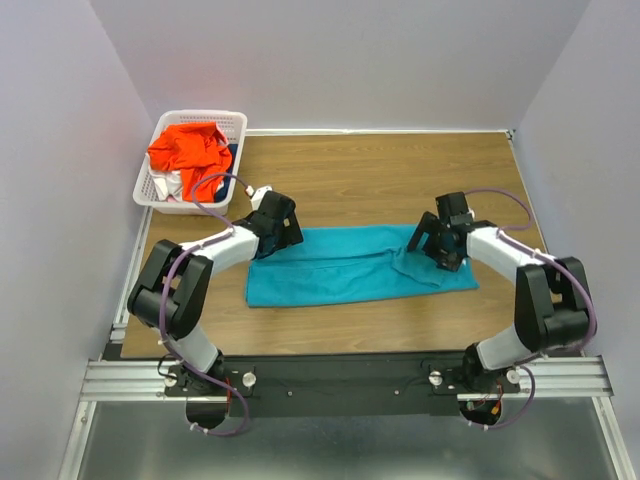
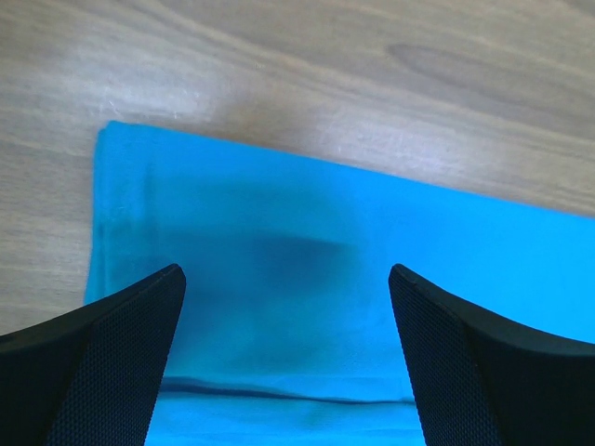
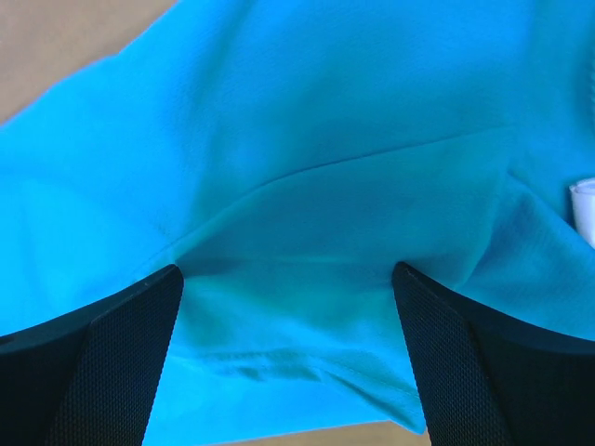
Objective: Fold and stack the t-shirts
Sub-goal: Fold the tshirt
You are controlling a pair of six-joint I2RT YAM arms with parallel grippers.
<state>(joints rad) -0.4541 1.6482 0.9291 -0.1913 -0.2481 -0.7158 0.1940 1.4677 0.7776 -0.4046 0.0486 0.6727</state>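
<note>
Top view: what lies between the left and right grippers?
Only the teal shirt, a long flat band; the top view shows nothing else between left gripper and right gripper.

**Bright, Even Light Above; Softer Close-Ups**

The overhead view is evenly lit and sharp, without glare. The arms [image 1: 225, 245] throw only short, soft shadows onto the wooden worktop [image 1: 380, 170] and the teal shirt [image 1: 340, 280]. The orange shirt [image 1: 185, 148] is the most saturated patch in view. In the left wrist view a pale sheen lies on the wood at upper left, and a dim, blurred shadow sits on the cloth just beyond the left claw [image 2: 286, 271]. Around the right claw [image 3: 286, 271] the folds shade darker, and the picture is slightly soft.
</note>
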